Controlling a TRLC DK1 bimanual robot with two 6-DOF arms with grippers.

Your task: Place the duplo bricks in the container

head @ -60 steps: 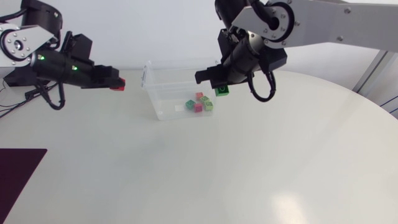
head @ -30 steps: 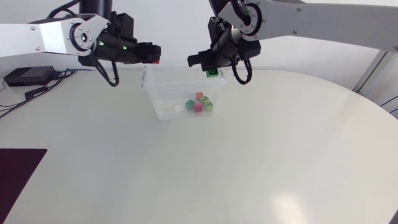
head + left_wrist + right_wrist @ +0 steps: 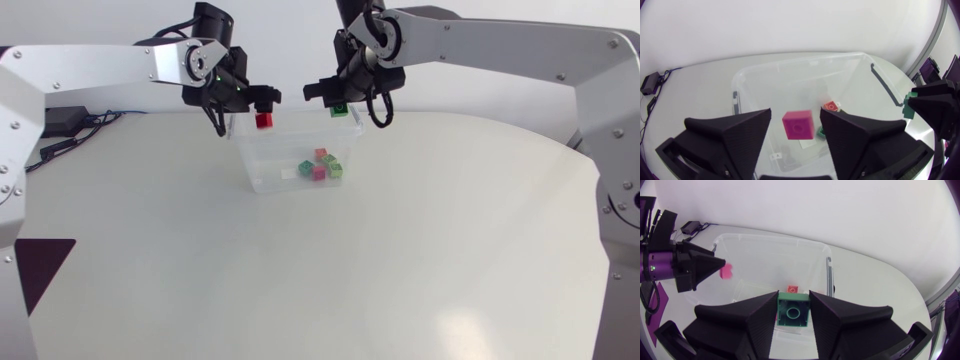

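The white bench [image 3: 350, 270] carries one thing of the task, a clear plastic box [image 3: 250, 165] standing toward its far side. The left arm [image 3: 90, 65] and the right arm [image 3: 500, 40] each come in from their own side and meet above the box's far rim, close together but not touching.

The left tool [image 3: 262, 97] is above the box's left half with its fingers spread. The pinkish-red brick [image 3: 799, 124] sits in the gap between them with space showing on both sides, and from above it appears just below the fingertips. It looks let go and on its way into the box.

The right tool [image 3: 793, 294] is over the far right part of the box and is clamped on a green brick [image 3: 793, 311], one finger pressed on each side, hollow underside up.

On the box floor, toward its right end, lies a small cluster of loose bricks [image 3: 322, 166] in green, pink and red.

The step in hand is the drop, with the left side apparently finished and the right side not yet begun. Next, the right tool needs to spread its fingers while well inside the rim so the green brick lands inside. The left arm should back away sideways, clear of its neighbour, before going for another brick. None shows on the bench outside the box.
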